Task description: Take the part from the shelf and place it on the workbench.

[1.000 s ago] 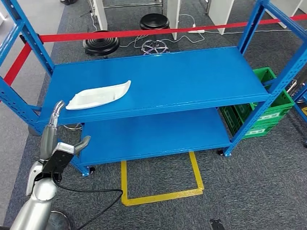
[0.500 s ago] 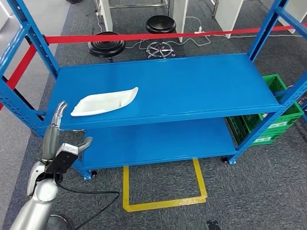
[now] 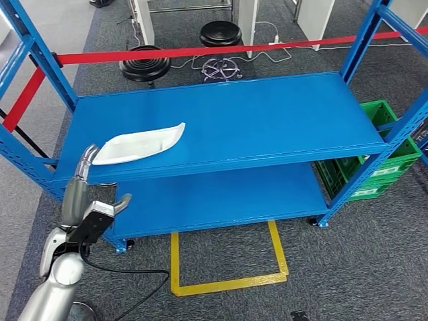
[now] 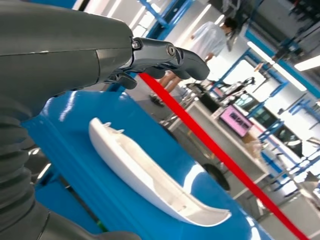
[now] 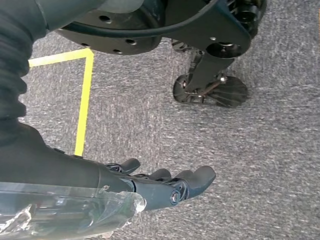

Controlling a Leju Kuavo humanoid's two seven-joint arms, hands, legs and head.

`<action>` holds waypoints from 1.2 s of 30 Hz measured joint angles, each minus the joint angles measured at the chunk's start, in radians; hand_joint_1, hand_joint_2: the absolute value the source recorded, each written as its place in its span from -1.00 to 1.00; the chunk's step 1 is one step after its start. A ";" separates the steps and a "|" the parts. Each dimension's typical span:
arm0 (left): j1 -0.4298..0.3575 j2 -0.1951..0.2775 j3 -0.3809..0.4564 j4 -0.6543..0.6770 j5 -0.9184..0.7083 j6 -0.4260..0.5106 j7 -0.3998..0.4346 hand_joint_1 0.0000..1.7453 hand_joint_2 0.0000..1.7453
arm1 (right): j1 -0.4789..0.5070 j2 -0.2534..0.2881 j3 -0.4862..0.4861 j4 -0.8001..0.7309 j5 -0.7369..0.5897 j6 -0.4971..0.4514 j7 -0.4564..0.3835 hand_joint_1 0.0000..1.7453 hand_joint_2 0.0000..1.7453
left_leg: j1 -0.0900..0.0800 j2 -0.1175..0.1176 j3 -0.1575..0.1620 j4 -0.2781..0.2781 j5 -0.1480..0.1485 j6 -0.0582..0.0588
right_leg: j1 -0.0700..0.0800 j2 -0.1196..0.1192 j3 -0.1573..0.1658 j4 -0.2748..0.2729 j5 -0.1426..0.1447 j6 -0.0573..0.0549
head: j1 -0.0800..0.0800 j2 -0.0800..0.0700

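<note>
A long white curved part [image 3: 137,143] lies on the top board of the blue shelf [image 3: 252,114], near its left front edge. My left hand [image 3: 83,194] is raised just in front of that edge, a little left of the part, fingers apart and holding nothing. The left wrist view shows the part [image 4: 151,175] close ahead, with the fingers [image 4: 166,55] stretched over it and not touching. My right hand [image 5: 158,185] hangs over the grey carpet with straight fingers and nothing in it.
A red barrier tape [image 3: 202,50] runs behind the shelf, with two black stools [image 3: 144,65] beyond it. Green crates [image 3: 388,160] stand by the shelf's right end. A yellow floor marking [image 3: 227,267] lies before the shelf. A person [image 4: 205,42] stands far off.
The whole picture has shifted a little, so the camera moved. My left hand has risen slightly toward the shelf's front edge and now sits closer to the part's left end.
</note>
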 joint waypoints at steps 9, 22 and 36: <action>-0.017 0.016 0.000 0.024 -0.070 -0.040 0.118 -1.00 1.00 | 0.011 0.001 0.000 0.002 0.018 -0.001 0.024 -1.00 1.00 | -0.003 0.000 0.000 0.002 0.001 0.001 | -0.004 0.000 0.001 -0.001 0.004 0.004 | 0.000 0.000; -0.033 0.028 0.000 0.049 -0.075 -0.033 0.122 -1.00 1.00 | 0.009 0.008 0.000 0.004 0.022 -0.005 0.024 -1.00 1.00 | 0.006 0.005 0.022 -0.030 0.018 0.027 | -0.009 -0.009 -0.122 0.223 -0.085 0.038 | 0.010 0.000; -0.035 0.029 0.002 0.056 -0.075 -0.024 0.119 -1.00 1.00 | 0.009 0.014 0.000 0.008 0.028 -0.008 0.027 -1.00 1.00 | 0.013 0.005 -0.064 0.181 -0.113 -0.025 | -0.010 -0.002 0.005 0.005 -0.008 -0.018 | -0.004 0.000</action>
